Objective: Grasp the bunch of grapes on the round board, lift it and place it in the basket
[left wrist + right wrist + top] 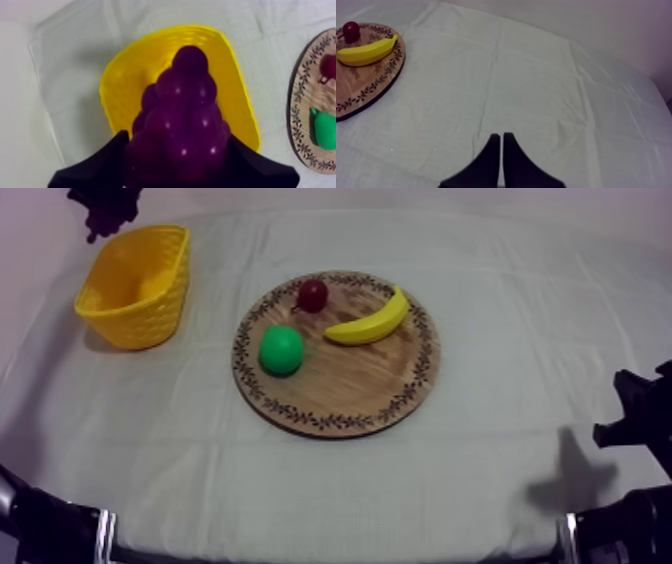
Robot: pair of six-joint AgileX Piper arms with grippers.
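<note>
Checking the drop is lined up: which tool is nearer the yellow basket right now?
Left. The left tool, shut on the bunch of grapes, hangs over the yellow basket. The right tool, shut on nothing, rests well away, on the far side of the wooden board.

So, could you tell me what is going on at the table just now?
The left tool is shut on the bunch of grapes and holds it over the yellow basket; the bunch is not yet released. The wooden board carries the banana, the green pear and the small red fruit. The right tool is shut on nothing, low at its side of the table.
</note>
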